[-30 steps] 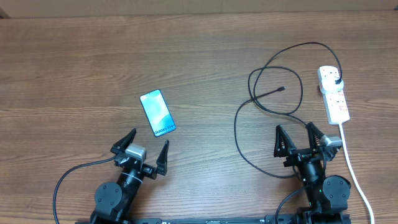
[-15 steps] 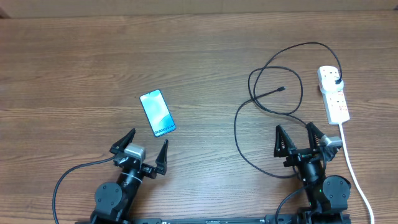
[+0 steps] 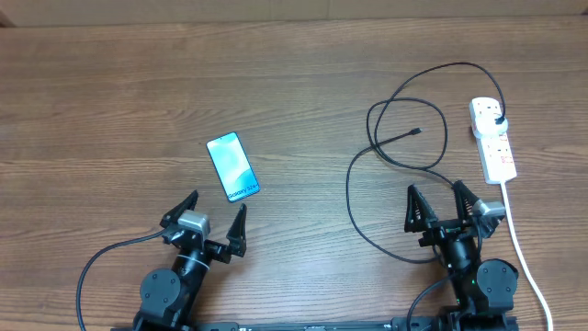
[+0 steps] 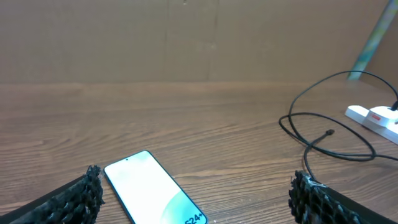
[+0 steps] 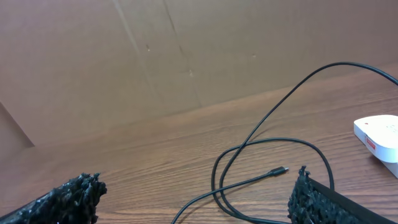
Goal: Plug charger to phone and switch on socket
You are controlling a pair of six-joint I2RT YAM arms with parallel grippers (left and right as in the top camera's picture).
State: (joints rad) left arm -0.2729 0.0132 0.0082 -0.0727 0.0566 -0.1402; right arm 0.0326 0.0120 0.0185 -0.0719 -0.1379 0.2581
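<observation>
The phone (image 3: 232, 166) lies flat on the wooden table, screen lit light blue; it shows between my left fingers in the left wrist view (image 4: 152, 190). My left gripper (image 3: 214, 218) is open and empty, just in front of it. The charger cable (image 3: 404, 138) loops on the right, its free connector tip (image 5: 281, 170) lying on the table and its black plug in the socket (image 3: 493, 138), a white power strip. My right gripper (image 3: 434, 204) is open and empty, in front of the cable loops.
The strip's white cord (image 3: 525, 262) runs down the right side past the right arm base. A brown cardboard wall (image 5: 186, 56) stands behind the table.
The left gripper has shifted very slightly to the left. The right arm, phone and cable have not moved.
</observation>
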